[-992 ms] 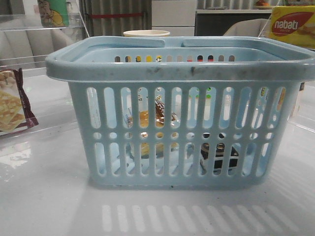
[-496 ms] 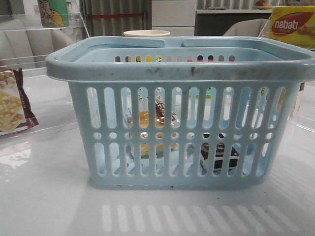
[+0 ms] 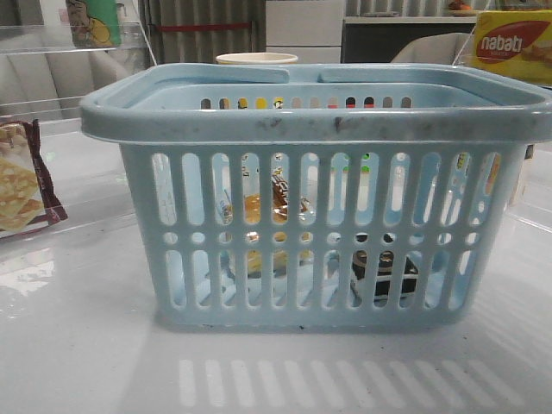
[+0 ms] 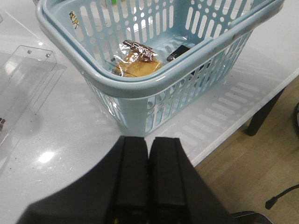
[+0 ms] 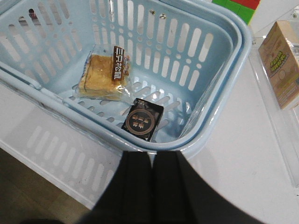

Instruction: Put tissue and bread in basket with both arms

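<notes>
Front view shows the basket, pale blue plastic with slotted walls, a row of round holes and a thick scuffed rim, standing on a glossy white table. Through the slots the bread shows golden-brown in clear crinkly wrap on the left of the floor, and the tissue as a low dark pack on the right. A maroon-edged cracker packet lies at the table's left edge, and a yellow box sits at the back right.

Right wrist view looks down into the basket: the bread, a squarish slab with a dark brown label, lies flat beside the black tissue, with a small gap between them. Left wrist view shows the bread and an edge of the tissue inside the basket.

Nothing has shifted since the earlier front frames.

Both arms hang above the table outside the basket. The left gripper has its fingers pressed together, holding nothing; the right gripper is likewise closed and empty.
</notes>
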Controlling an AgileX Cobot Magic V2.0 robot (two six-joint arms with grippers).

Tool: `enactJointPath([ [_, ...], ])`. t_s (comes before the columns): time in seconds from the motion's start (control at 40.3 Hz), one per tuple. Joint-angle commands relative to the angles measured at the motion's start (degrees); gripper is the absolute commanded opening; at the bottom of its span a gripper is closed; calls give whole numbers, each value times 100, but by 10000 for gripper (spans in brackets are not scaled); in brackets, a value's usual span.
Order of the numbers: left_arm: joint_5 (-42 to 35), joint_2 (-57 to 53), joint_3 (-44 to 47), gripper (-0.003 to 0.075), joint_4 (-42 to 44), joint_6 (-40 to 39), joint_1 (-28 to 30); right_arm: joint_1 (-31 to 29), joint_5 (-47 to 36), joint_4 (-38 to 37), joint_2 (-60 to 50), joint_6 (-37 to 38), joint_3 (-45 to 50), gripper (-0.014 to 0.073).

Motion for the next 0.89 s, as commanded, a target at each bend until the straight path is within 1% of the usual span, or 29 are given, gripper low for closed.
enactJointPath([
  [0.0, -388, -11, -167, 95, -8, -60, -29, 0, -365, -34, -32, -39, -153, 57],
  [0.372, -388, -21, -167, 95, -17, -60, -42, 0, -365, -34, -32, -39, -153, 57],
  [0.471, -388, -47, -167, 95, -32, -60, 150, 0, -365, -34, -32, -39, -153, 57],
  [0.571, -616, -222, -12, 95, 25, -60, 591, 0, -365, -34, -32, -39, -153, 57],
  [0.645, -997, -455, 237, 95, 25, -60, 960, 0, -365, -34, -32, -39, -153, 57],
  [0.868, -2709, -1622, 1606, 95, 47, -60, 2190, 0, -365, -34, -32, -39, -153, 57],
])
